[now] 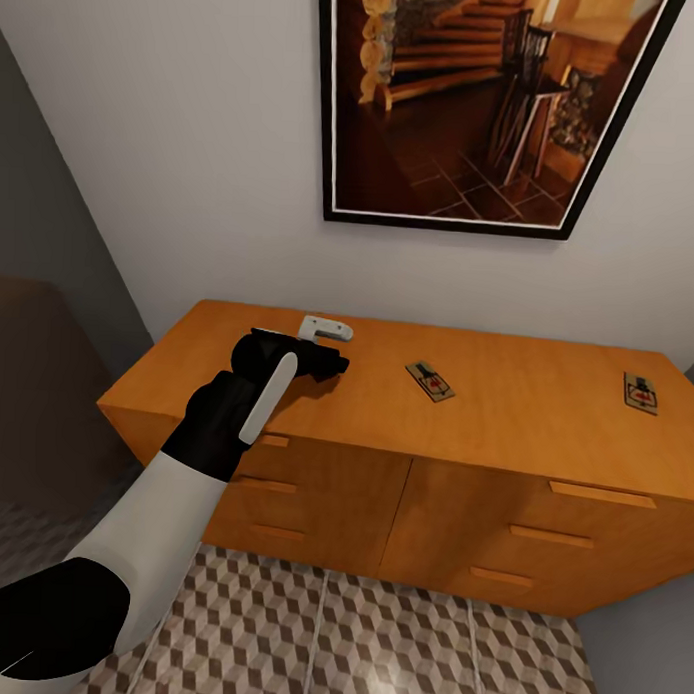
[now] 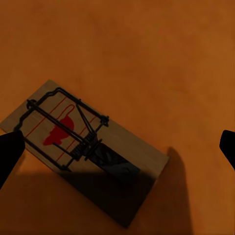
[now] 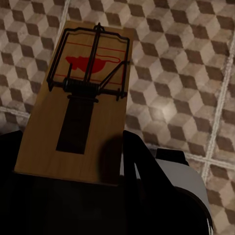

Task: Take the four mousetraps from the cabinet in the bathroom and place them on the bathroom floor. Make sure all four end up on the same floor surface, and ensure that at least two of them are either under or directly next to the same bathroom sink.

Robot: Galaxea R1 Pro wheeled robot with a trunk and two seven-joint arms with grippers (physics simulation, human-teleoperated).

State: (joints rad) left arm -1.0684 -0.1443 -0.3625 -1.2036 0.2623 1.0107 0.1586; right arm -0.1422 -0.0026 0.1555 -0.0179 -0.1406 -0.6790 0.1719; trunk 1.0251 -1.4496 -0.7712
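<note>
On the orange-brown cabinet (image 1: 531, 378) top lie two mousetraps: one (image 1: 430, 380) near the middle, another (image 1: 641, 392) at the right end. My left gripper (image 1: 326, 364) hovers over the cabinet's left part. In the left wrist view it is open, with the dark fingertips (image 2: 10, 149) wide apart on either side of a third mousetrap (image 2: 83, 142) that lies flat on the cabinet top (image 2: 161, 58). My right gripper (image 3: 73, 171) is shut on the near end of another mousetrap (image 3: 83, 93), holding it above the cube-patterned bathroom floor (image 3: 186, 73). The sink is out of view.
A large framed picture (image 1: 476, 101) hangs on the white wall above the cabinet. The drawer fronts with bar handles (image 1: 602, 493) face me. Tiled floor (image 1: 377, 638) lies between me and the cabinet. A dark grey wall (image 1: 42, 206) stands at the left.
</note>
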